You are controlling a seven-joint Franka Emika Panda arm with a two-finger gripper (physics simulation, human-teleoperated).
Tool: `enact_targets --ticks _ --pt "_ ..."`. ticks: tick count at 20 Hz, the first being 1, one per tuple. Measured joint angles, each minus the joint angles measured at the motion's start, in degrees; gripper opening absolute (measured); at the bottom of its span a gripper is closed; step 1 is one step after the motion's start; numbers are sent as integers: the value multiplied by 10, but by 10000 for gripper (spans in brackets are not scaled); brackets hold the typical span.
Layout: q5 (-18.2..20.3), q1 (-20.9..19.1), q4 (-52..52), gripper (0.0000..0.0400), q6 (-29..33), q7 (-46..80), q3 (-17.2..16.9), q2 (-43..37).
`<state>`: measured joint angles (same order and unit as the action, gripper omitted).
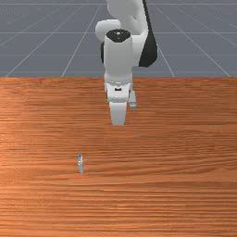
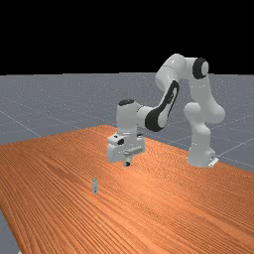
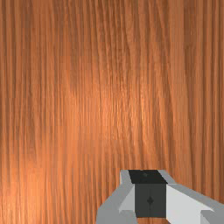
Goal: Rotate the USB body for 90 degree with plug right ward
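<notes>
Gripper (image 3: 150,199) narrow and empty, closed tip against tip, raised over the table (image 1: 176,194) and well apart from the USB body (image 1: 80,163) — off toward the front view's left and lower in that view. Nothing of the turn done, judging by that gap; reach, grasp, quarter turn with plug rightward and release all left to do. Slim, pale grey, bluish (image 1: 79,156) near one end (too small to tell where the plug sits), apparently stood on end — on streaky, orange-brown wood, softly shiny in patches.

Brightly lit tabletop (image 2: 141,181), soft warm glare
</notes>
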<state>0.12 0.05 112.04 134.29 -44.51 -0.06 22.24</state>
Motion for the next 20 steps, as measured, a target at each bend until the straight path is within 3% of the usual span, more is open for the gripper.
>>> enact_targets --ticks 9,10,14,20 --pt "-23 9 -12 0 -7 15 -9 5" --pt "-7 -1 -3 0 -3 -17 1 0" --pt "-7 -1 49 0 16 -16 0 -34" --pt "0 -44 41 0 13 -106 -12 -29"
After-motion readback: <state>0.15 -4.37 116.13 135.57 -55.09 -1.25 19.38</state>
